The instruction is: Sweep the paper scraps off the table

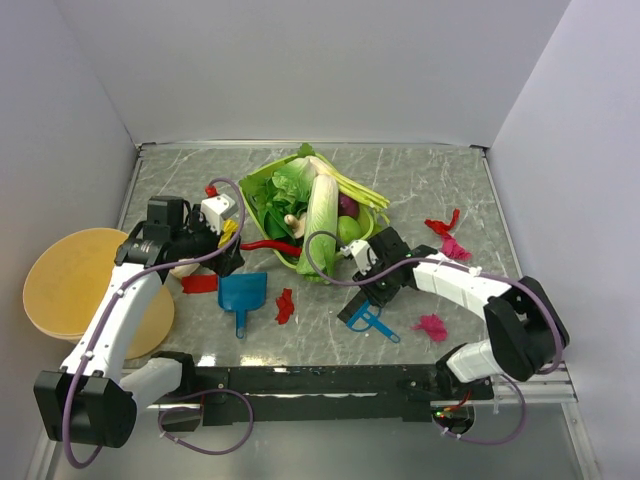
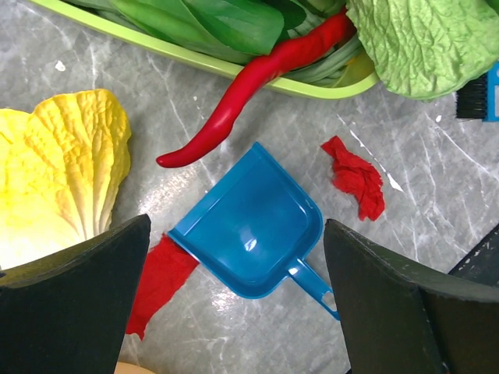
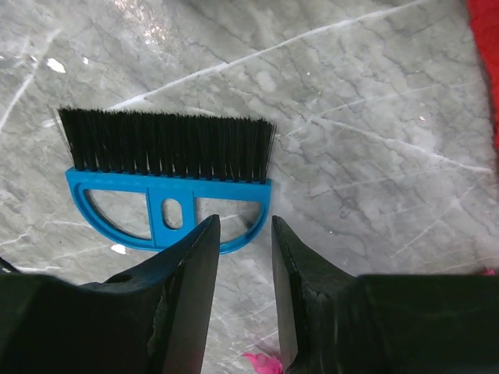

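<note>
Red and magenta paper scraps lie scattered on the grey-green table (image 1: 430, 180): a red strip (image 1: 198, 283), a red piece (image 1: 284, 305), a red piece (image 1: 440, 225) and magenta tufts (image 1: 432, 326). My left gripper (image 1: 226, 258) hangs wide open and empty above the blue dustpan (image 2: 249, 226). The red strip (image 2: 160, 280) lies at the pan's mouth, and a crumpled red scrap (image 2: 355, 183) lies to its right. My right gripper (image 3: 244, 230) is open with a narrow gap, its tips over the rim of the blue brush (image 3: 168, 187), which lies flat. A magenta scrap (image 3: 265, 362) shows below.
A green basket (image 1: 262, 185) of vegetables stands mid-table. A long red chili pepper (image 2: 257, 86) reaches from it towards the dustpan. A yellow leaf (image 2: 54, 179) lies at the left. A round tan bucket (image 1: 70, 280) sits off the table's left edge. White walls surround the table.
</note>
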You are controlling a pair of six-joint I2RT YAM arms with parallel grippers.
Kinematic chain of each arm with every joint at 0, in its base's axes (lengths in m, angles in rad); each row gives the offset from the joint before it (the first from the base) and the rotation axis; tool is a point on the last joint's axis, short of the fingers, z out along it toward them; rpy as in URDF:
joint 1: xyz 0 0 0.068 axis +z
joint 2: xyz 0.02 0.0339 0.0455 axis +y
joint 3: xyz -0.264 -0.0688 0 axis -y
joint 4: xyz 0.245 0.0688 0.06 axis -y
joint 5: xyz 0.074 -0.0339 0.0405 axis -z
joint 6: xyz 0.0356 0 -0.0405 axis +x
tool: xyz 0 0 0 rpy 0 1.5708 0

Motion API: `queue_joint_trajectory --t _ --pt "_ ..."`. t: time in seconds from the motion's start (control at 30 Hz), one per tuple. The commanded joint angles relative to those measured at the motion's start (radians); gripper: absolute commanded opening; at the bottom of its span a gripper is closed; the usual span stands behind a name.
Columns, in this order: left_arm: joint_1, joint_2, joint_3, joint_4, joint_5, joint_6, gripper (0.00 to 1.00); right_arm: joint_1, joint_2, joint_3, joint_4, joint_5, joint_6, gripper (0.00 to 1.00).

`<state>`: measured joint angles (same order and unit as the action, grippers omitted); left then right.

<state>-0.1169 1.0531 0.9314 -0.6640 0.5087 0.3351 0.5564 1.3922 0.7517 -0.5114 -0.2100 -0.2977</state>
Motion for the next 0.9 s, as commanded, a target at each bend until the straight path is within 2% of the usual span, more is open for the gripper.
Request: queue_joint_trajectory --t 0.0,0.17,0.27,0.33,0.37,0.4,0.43,0.5,0.57,0.67,0.87 --pt "-0.001 -0.019 0.053 0.021 -0.016 0.027 0.97 0.011 0.079 0.044 -0.009 0.032 -0.018 0.40" --pt "-0.001 -0.019 0.057 0.017 -0.035 0.041 0.96 0.013 0.088 0.044 0.002 0.060 -0.004 0.39" --pt "-0.001 -0.024 0.043 0.021 -0.035 0.042 0.96 0.014 0.102 0.035 0.007 0.095 -0.012 0.34" --pt "0.000 -0.021 0.043 0.026 -0.029 0.039 0.97 0.013 0.125 0.043 -0.015 0.093 -0.027 0.26" --pt "0.000 -0.018 0.044 0.027 -0.027 0.039 0.97 0.013 0.152 0.046 -0.021 0.095 -0.032 0.24" --pt "0.000 -0.016 0.044 0.027 -0.024 0.042 0.96 0.013 0.160 0.049 -0.024 0.096 -0.029 0.15" --pt "0.000 -0.010 0.053 0.026 -0.022 0.044 0.97 0.011 0.163 0.052 -0.027 0.092 -0.029 0.13" --pt "0.000 -0.004 0.066 0.015 -0.016 0.051 0.96 0.013 0.125 0.057 -0.050 0.081 -0.032 0.00" --pt "0.000 0.004 0.093 -0.002 0.005 0.061 0.97 0.011 0.059 0.072 -0.078 0.075 -0.029 0.00" --pt "-0.003 0.002 0.135 -0.010 0.144 0.053 0.96 0.010 -0.054 0.119 -0.159 0.057 -0.027 0.00" --pt "-0.010 0.070 0.282 0.076 0.332 -0.086 0.96 0.007 -0.254 0.271 -0.243 -0.009 -0.009 0.00"
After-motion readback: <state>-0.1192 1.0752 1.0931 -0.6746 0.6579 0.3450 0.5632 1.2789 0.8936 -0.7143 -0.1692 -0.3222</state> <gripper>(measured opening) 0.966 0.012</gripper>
